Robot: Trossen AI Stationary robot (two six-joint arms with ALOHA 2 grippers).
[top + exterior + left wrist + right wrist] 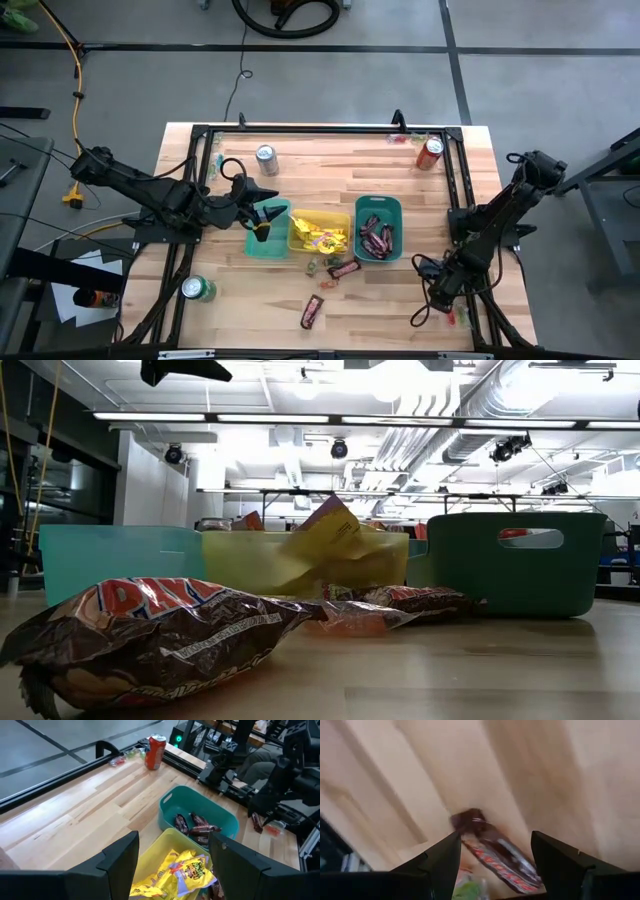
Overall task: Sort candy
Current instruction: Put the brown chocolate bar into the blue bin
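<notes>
Three bins stand in a row mid-table: a light teal bin (268,243), a yellow bin (318,232) with yellow packets (182,872), and a green bin (378,228) with brown-and-red bars (196,826). Loose candy lies on the wood in front of them: a bar (343,268), another bar (313,311) and small pieces (315,265). My left gripper (265,218) (172,842) hovers open over the teal and yellow bins, nothing between its fingers. My right gripper (438,290) (495,840) points down, open, near the table's right front, above a brown-and-red bar (495,850) lying on the wood.
A silver can (266,158) stands at the far left, a red can (429,152) at the far right, a green can (198,289) at the near left. A black frame rail (455,170) runs around the tabletop. In the low view a bar (150,630) lies close in front.
</notes>
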